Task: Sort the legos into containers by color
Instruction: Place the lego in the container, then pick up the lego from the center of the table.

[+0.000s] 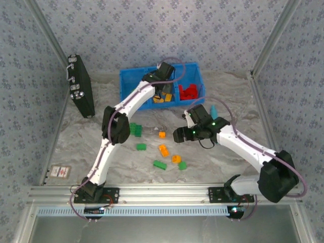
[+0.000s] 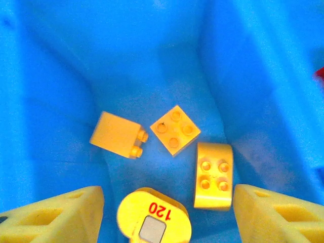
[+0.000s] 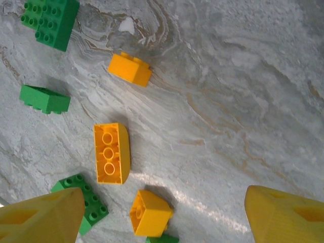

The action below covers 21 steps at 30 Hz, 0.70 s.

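Yellow legos [image 2: 174, 129] and red legos [image 1: 189, 92] are lying inside the blue bin [image 1: 130, 77]. Green legos [image 3: 44, 98] and orange legos [image 3: 111, 153] are waiting on the worktop [image 1: 238, 96] in front of the bin. The left tool [image 2: 164, 215] is hanging over the bin and the right tool [image 3: 162, 212] in front of it, both with fingers wide apart.

Orange legos [image 2: 173, 129] and red legos [image 1: 189, 92] sit in separate blue bin [image 1: 129, 83] compartments; green legos [image 3: 44, 98] lie outside.

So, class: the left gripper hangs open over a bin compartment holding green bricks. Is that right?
Not quite: the bricks in that compartment under the open left gripper are orange-yellow, not green, as the left wrist view shows.
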Each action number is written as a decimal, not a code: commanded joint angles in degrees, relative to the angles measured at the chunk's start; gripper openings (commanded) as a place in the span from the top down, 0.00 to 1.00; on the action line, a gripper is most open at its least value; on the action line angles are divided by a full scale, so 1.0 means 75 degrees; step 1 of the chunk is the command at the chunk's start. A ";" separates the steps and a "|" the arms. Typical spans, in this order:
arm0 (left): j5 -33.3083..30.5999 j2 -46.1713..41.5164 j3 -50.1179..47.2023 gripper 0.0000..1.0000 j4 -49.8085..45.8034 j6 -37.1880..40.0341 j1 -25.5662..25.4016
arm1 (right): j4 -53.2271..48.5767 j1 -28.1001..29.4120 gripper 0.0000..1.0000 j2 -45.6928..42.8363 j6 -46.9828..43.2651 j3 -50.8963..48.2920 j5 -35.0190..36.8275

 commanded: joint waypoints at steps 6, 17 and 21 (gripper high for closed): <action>0.0481 -0.3213 -0.0310 0.30 -0.0114 0.0746 0.0039 | 0.0771 0.0812 0.17 0.1656 -0.0409 0.1152 -0.0247; -0.0356 -0.8163 -0.4863 0.22 0.0196 0.1470 0.0076 | -0.0002 0.1314 0.19 0.3576 0.0437 0.2689 0.0815; -0.0812 -0.9653 -0.6116 0.19 -0.0072 0.1547 0.0164 | -0.0243 0.1327 0.19 0.4057 0.0774 0.3041 0.1050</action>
